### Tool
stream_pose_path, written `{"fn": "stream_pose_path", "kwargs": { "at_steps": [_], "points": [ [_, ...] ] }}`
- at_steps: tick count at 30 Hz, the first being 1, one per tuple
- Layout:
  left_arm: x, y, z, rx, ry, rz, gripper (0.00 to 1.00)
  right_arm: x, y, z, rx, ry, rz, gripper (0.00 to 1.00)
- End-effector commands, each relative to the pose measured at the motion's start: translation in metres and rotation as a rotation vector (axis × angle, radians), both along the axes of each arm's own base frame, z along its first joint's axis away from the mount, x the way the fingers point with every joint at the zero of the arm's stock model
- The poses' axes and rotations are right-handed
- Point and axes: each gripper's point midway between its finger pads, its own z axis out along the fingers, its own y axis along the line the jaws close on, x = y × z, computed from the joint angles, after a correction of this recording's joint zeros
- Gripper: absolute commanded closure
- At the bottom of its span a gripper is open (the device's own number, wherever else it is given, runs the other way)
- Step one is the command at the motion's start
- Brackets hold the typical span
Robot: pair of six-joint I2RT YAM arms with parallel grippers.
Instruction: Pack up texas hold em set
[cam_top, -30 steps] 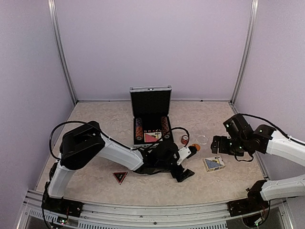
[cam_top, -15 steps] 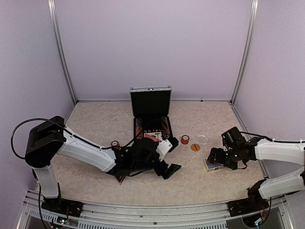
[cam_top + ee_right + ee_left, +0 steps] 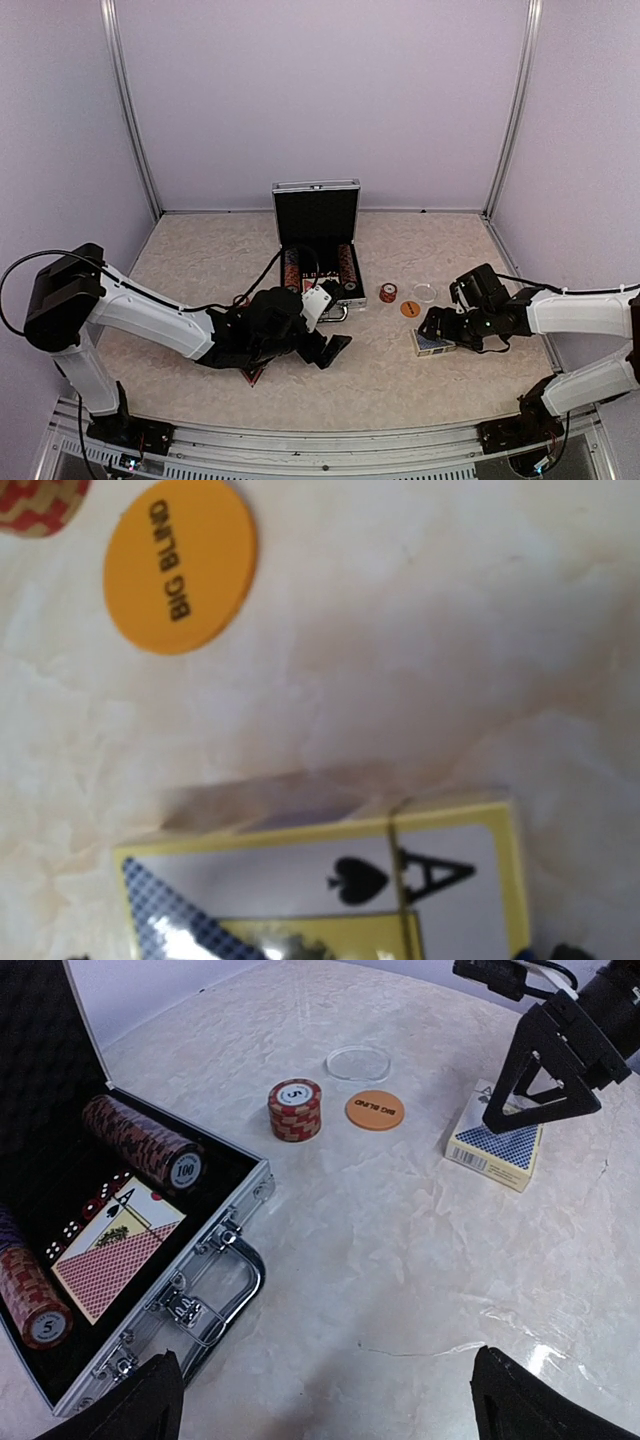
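Blue deck (image 3: 497, 1148) just beneath right tool (image 3: 438, 333)

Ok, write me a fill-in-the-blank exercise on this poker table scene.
1. The orange round button reads BIG ____.
2. The ribbed silver aluminium case is ____, not shut.
3. The boxed card deck under the right gripper has a ____ patterned back.
Missing words: BLIND; open; blue.

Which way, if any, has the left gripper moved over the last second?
Yes. The left gripper has swung left, from beyond the right side of the case to just in front of it.
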Motion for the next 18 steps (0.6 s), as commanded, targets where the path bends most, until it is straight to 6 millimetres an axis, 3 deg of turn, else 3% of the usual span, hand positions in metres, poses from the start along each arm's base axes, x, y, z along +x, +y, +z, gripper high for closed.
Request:
{"fn": "stream_pose_path", "kwargs": {
  "at_steps": [1, 5, 13, 18],
  "points": [
    [0.009, 0.004, 0.014, -0.009, -0.025, 0.024, 0.01, 0.013, 0.001, 0.005, -0.060, -0.022, 0.011, 0.00],
    [0.009, -0.001, 0.017, -0.019, -0.021, 0.013, 0.01, 0.019, 0.006, 0.004, -0.067, -0.025, 0.034, 0.00],
    [0.007, 0.000, 0.015, 0.000, -0.025, 0.012, 0.01, 0.016, 0.036, 0.000, -0.059, -0.008, 0.158, 0.00],
    [0.010, 0.000, 0.018, 0.004, -0.035, 0.017, 0.01, 0.007, 0.067, 0.007, 0.016, -0.009, 0.239, 0.00]
  ]
}}
